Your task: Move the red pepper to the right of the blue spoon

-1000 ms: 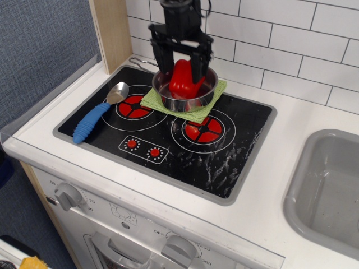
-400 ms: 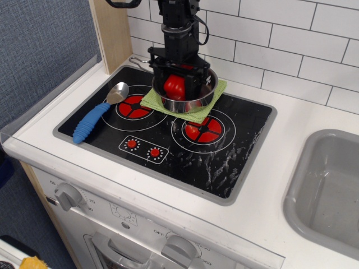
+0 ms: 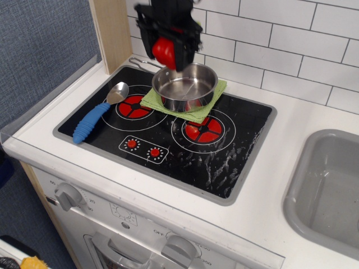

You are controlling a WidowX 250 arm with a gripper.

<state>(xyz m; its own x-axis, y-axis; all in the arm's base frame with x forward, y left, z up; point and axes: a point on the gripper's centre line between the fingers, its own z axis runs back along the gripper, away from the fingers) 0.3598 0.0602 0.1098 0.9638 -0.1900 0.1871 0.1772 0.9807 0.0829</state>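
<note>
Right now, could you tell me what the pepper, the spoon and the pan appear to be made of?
The pepper, held in the gripper, looks like glossy red plastic, judging by its even sheen. The spoon has a ribbed matte blue handle, probably plastic or rubber, and a shiny bowl that reads as metal. The pan looks like polished steel, with mirror-like reflections inside.
</note>
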